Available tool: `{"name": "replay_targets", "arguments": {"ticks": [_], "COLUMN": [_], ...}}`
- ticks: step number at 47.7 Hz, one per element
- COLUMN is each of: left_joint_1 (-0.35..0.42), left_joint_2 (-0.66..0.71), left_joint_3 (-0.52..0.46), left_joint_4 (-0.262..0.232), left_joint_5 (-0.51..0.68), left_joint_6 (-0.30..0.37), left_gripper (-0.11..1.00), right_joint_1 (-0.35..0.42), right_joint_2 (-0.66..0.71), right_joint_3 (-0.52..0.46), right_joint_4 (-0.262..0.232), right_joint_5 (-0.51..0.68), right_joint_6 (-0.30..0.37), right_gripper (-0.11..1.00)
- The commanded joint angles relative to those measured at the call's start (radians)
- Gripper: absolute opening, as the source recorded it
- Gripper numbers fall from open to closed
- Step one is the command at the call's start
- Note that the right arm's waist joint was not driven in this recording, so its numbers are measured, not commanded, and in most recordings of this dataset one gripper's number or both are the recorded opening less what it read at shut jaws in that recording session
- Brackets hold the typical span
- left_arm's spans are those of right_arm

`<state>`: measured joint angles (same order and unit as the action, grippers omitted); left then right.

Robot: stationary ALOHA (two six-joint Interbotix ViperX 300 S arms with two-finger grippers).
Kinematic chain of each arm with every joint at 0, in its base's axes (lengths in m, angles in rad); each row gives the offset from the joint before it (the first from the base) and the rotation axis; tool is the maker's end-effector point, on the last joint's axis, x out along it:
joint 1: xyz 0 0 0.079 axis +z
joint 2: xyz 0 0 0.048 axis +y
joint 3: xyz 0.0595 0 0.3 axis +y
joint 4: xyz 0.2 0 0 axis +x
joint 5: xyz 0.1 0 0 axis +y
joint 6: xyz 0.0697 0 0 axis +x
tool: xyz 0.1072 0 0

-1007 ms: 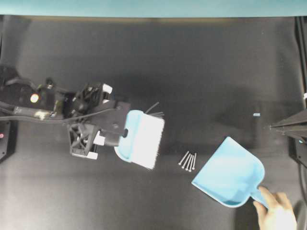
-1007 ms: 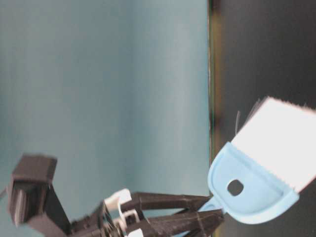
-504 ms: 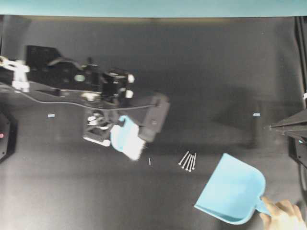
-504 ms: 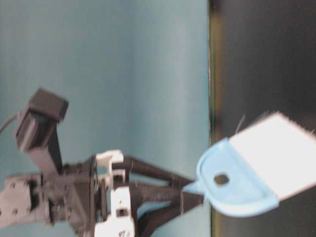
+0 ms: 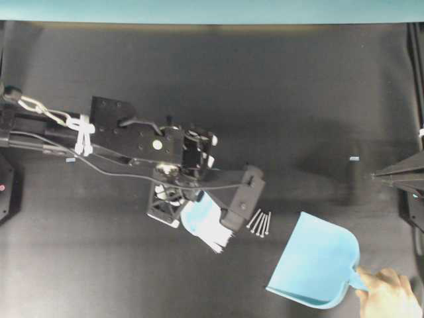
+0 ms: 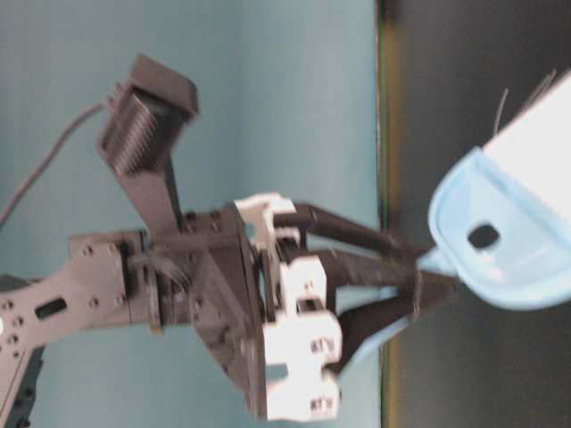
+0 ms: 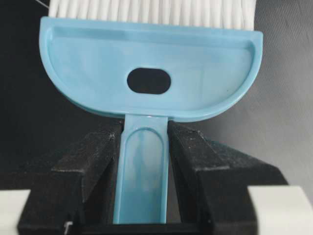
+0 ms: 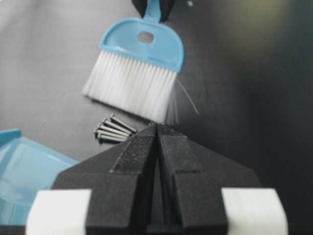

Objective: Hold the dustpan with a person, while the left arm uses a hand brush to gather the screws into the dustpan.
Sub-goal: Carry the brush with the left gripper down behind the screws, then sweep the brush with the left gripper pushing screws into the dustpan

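My left gripper [image 7: 145,128] is shut on the thin handle of the light blue hand brush [image 7: 146,63]. In the overhead view the hand brush [image 5: 204,220] is tilted, its white bristles pointing down-right, just left of several grey screws [image 5: 260,224] lying side by side. The light blue dustpan [image 5: 317,262] lies right of and below the screws with its open mouth toward them. The person's hand [image 5: 387,298] grips its handle at the bottom right. My right gripper [image 8: 157,126] is shut and empty, and its view shows the hand brush [image 8: 142,44], screws [image 8: 111,129] and dustpan [image 8: 24,166].
The black mat [image 5: 265,99] covers the table, and a teal wall [image 5: 212,10] runs along its far edge. Small blue tape marks [image 5: 354,159] [image 5: 70,159] lie on the mat. The right gripper [image 5: 376,175] sits at the right edge.
The left arm has swung right and down, bringing the brush from mid-left to just beside the screws. The hand has shifted the dustpan slightly down.
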<state>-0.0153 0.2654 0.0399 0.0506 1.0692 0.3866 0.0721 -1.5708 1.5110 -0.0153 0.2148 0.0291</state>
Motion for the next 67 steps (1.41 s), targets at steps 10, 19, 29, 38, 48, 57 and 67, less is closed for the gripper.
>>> {"name": "replay_targets", "arguments": {"ticks": [10, 19, 29, 38, 48, 57, 67], "left_joint_1": [0.014, 0.017, 0.006, -0.020, -0.060, -0.080, -0.072], "left_joint_2": [0.075, 0.124, 0.187, 0.270, 0.305, 0.311, 0.236], "left_joint_3": [-0.054, -0.114, -0.225, -0.325, -0.410, -0.430, -0.426], "left_joint_4": [0.003, 0.003, 0.003, 0.003, 0.003, 0.003, 0.003], "left_joint_5": [-0.051, -0.005, -0.034, -0.055, -0.110, -0.155, -0.150], "left_joint_6": [0.002, 0.058, 0.081, 0.084, 0.083, 0.067, 0.069], "left_gripper": [0.32, 0.32, 0.32, 0.32, 0.32, 0.32, 0.32], "right_joint_1": [0.000, 0.000, 0.000, 0.000, 0.000, 0.000, 0.000], "right_joint_2": [0.005, 0.005, 0.005, 0.005, 0.005, 0.003, 0.005], "right_joint_3": [-0.006, -0.006, -0.006, -0.006, -0.006, -0.005, -0.005], "right_joint_4": [-0.003, -0.003, -0.003, -0.003, -0.003, -0.003, -0.002], "right_joint_5": [-0.006, -0.006, -0.006, -0.006, -0.006, -0.008, -0.008], "right_joint_6": [-0.008, -0.008, -0.008, -0.006, -0.008, -0.008, -0.006], "right_gripper": [-0.01, -0.01, -0.01, -0.01, -0.01, -0.01, -0.01]}}
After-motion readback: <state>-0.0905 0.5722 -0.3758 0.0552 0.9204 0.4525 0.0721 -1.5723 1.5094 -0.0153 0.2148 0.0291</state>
